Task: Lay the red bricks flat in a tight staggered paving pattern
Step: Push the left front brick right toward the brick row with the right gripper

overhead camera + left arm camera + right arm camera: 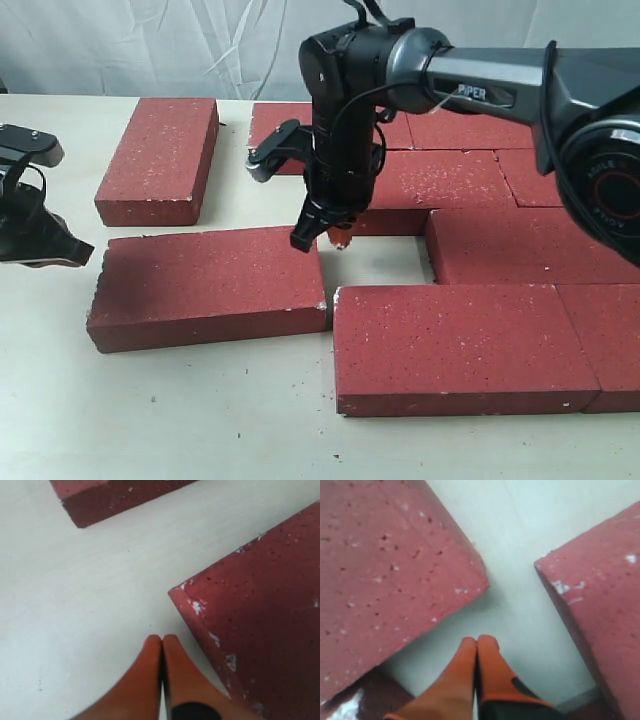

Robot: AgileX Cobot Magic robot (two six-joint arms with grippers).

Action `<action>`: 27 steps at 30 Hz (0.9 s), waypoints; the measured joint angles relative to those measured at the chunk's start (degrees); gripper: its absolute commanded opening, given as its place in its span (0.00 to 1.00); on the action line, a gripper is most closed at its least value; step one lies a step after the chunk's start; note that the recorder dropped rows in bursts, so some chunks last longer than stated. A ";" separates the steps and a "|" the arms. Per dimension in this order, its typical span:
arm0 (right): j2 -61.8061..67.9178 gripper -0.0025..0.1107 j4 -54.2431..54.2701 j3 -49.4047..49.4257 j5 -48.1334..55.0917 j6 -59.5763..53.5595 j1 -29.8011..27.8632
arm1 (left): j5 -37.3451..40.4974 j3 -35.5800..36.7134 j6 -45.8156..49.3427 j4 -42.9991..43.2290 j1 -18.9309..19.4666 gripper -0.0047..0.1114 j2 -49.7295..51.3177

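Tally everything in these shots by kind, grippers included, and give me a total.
Red bricks: 9, some only partly in view
Grippers: 2, the left gripper and the right gripper
Total: 11

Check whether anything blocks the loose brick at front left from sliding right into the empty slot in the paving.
The near row's left brick, in the way of the loose brick's front right corner, and the right gripper itself: shut, it points down into that slot, next to the loose brick's corner. Apart from it, the slot shows only bare table.
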 measured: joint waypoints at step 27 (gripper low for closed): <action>-9.11 0.01 23.32 13.69 0.43 -18.39 7.99 | 5.82 0.00 13.06 -11.01 0.00 0.04 3.68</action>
